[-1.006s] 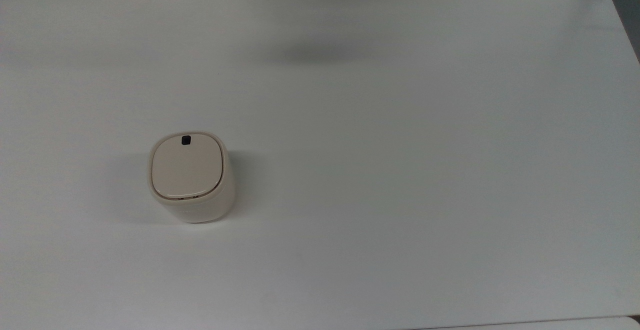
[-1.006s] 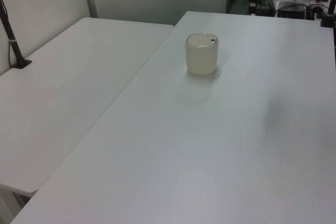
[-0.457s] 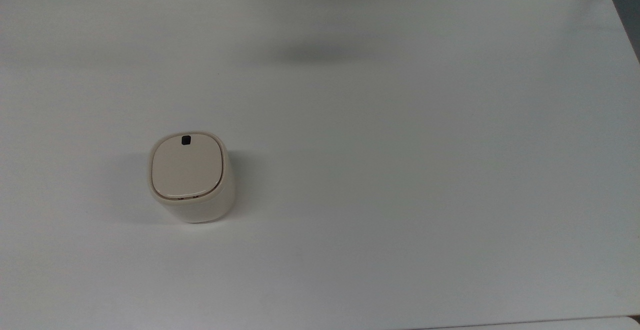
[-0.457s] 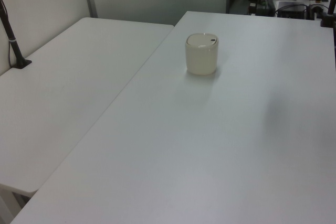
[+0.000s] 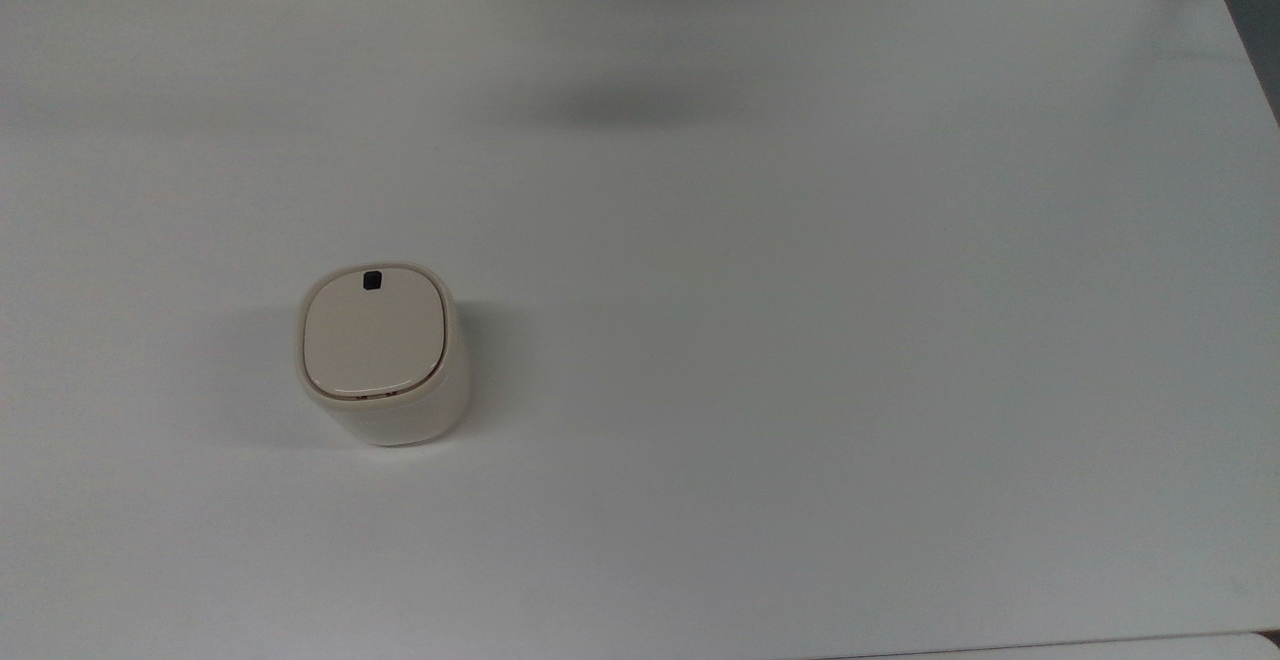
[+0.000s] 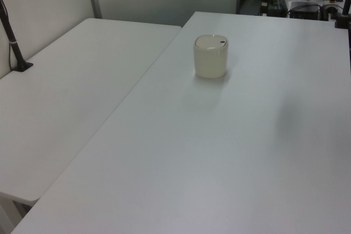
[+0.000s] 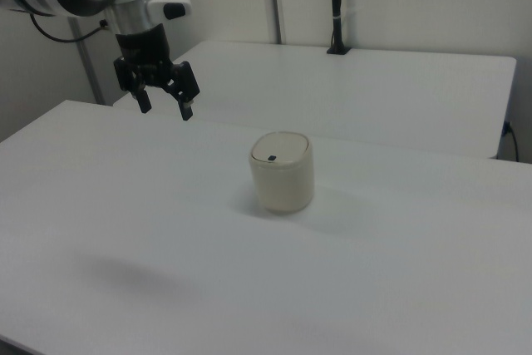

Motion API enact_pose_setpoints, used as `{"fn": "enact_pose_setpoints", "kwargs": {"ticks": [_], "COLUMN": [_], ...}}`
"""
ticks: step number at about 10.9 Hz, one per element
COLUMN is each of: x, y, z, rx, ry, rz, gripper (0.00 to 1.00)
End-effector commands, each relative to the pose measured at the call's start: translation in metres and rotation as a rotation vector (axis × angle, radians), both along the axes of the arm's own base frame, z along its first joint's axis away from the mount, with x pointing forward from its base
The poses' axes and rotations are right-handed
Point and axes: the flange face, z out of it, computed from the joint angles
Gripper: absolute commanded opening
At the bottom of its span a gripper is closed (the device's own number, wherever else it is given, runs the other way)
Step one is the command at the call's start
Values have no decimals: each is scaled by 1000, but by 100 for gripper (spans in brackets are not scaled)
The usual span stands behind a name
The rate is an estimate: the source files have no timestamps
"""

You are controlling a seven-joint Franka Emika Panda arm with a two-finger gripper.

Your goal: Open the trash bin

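Arm cut off at the right view's left edge; gripper [image 7: 165,108] hangs in the air, fingers spread wide, holding nothing, well apart from the bin [image 7: 283,172]. In the top view two dark fingertips poke in at the top edge. Bin [image 5: 380,355] is cream, rounded-square, upright, lid [image 5: 372,332] flat and closed, black button [image 5: 372,281] near the lid's far edge in the top view. It sits on the white table [image 5: 800,340], in the top view's left half. Second white table [image 6: 66,91] adjoins on the left view's left; a black pole [image 6: 11,36] is clamped to it. Partition walls behind.
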Motion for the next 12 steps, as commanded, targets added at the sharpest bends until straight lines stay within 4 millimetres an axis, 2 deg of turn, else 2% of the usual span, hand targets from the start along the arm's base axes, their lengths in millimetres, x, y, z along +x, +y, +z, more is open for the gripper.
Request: {"fn": "enact_pose_setpoints", "kwargs": {"ticks": [1, 2, 3, 7, 8, 11, 12], "x": [-2, 3, 7, 44, 50, 83, 91], "y": [-5, -14, -19, -30, -31, -30, -30], "z": [2, -6, -5, -19, -25, -47, -53], "rx": [21, 21, 23, 32, 30, 10, 13], "ry": [-18, -9, -26, -180, -185, -291, -326], "rz": [-3, -18, -31, -224, -251, -347, -402], "gripper": [100, 99, 92, 79, 66, 15, 5]}}
